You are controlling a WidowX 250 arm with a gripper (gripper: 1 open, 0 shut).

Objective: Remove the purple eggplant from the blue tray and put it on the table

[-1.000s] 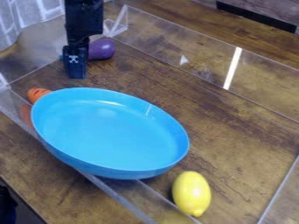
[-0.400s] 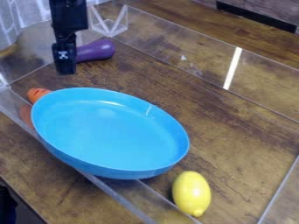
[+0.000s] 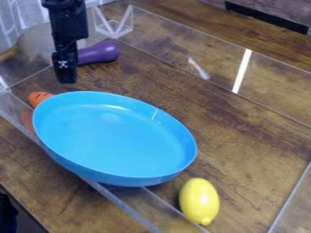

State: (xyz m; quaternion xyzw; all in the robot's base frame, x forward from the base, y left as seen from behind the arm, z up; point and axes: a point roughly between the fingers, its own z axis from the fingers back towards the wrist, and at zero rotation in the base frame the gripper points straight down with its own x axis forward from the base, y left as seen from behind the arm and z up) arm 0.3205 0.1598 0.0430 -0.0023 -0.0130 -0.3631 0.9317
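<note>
— Which way does the purple eggplant [image 3: 100, 54] point?
— Its long axis runs at a slant in the camera view, from lower left, partly behind the gripper [image 3: 65, 76], up to the rounded end at upper right. It lies on its side.

— And the surface under it?
— A table [image 3: 225, 123] of dark brown wood planks, with glossy transparent panels standing upright on it, one of which catches a bright streak of light. The blue tray [image 3: 115, 136] sits in the lower left half of the view, its shallow bowl bare. An orange object [image 3: 40, 98] pokes out at its upper left rim, and a yellow lemon [image 3: 199, 201] lies near its lower right side.

— What of the room?
— Only a little shows: a brown wooden edge [image 3: 274, 13] along the top right, and something pale and shiny in the top left corner.

— Where is the eggplant relative to the gripper?
— Just beside it, to the right in the view and slightly behind. It's on the table, beyond the tray, outside the rim.

— Is the gripper holding it?
— No, the black gripper is open, pointing down, with nothing in its grasp.
</note>
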